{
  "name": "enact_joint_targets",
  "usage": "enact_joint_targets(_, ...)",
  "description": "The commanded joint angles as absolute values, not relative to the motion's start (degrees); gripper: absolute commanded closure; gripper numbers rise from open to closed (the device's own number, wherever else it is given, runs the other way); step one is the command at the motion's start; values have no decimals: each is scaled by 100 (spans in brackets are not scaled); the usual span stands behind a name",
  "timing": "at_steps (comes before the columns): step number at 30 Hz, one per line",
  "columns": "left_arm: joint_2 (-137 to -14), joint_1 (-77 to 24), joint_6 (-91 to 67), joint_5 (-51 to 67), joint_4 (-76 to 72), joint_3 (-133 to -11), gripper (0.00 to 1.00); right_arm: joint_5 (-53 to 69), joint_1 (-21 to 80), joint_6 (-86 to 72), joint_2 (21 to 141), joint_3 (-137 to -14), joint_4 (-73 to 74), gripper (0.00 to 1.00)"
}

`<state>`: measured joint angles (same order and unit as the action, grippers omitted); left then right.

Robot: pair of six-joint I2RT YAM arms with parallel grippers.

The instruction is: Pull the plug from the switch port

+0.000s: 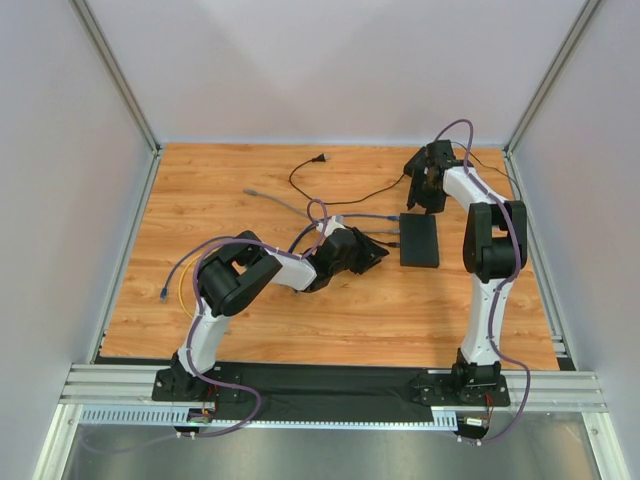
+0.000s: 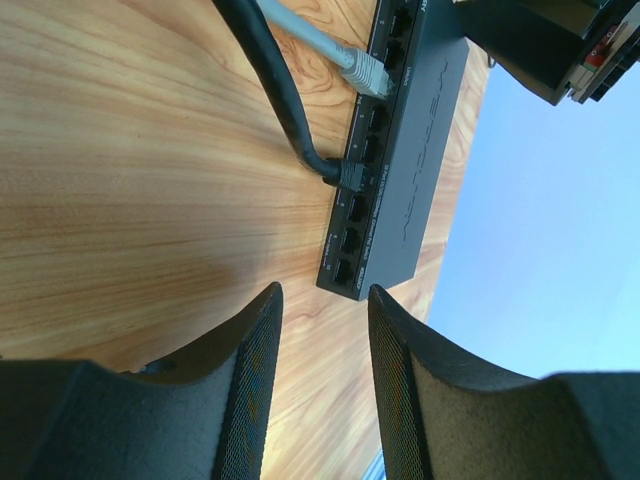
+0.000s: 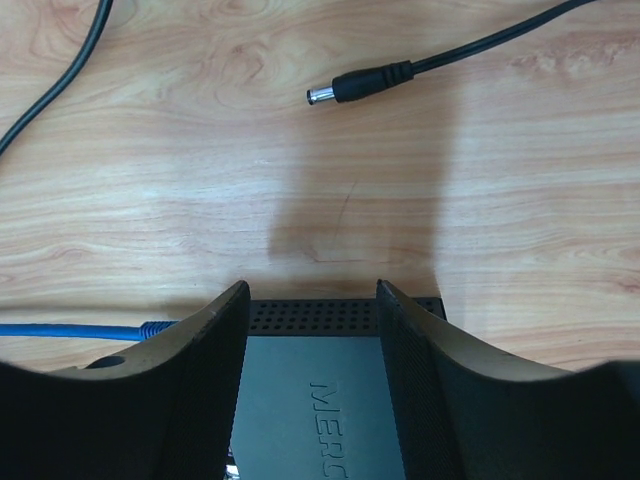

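From above, the flat black switch (image 1: 419,241) lies right of centre on the table (image 1: 300,320), with a loose black cord (image 1: 330,190) beyond it. Left wrist: the left claw (image 2: 320,385) gapes empty, facing the port row (black plug (image 2: 345,174) and pale plug (image 2: 366,76) both seated). Right wrist: the right claw (image 3: 310,385) hangs spread over the switch's end, gripping nothing. A barrel connector (image 3: 358,84) lies apart.

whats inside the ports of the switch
A grey plug and a black plug sit in two ports of the switch; the nearer ports look empty. The farthest ports are out of view.
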<state>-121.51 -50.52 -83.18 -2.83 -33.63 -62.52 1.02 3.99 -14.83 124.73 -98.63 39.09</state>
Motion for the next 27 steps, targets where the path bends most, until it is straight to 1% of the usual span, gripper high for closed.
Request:
enact_joint_targets(1, -11918, -5071, -8297, -229, -3463, -6214, 52, 62, 387, -1591, 12472, -9871, 4157, 45)
enact_joint_targets(9, -12172, -5054, -8499, -211, -3577, -6363, 52, -263, 395, -1652, 11602, -8624, 3920, 44)
enact_joint_targets(14, -12313, -5062, -8543, -79, -3586, -6513, 52, -562, 387, -1643, 10883, -8368, 3746, 44)
enact_joint_targets(19, -12156, -5150, -8429, -53, -3384, -6469, 53, -633, 395, -1626, 10258, -8148, 3726, 43)
enact_joint_targets(24, -12076, -5309, -8543, -264, -3463, -6293, 52, -282, 404, -1749, 9923, -7841, 3999, 43)
enact_joint_targets(27, -12322, -5361, -8771, -229, -3699, -6425, 52, 254, 439, -1846, 9686, -7007, 3561, 44)
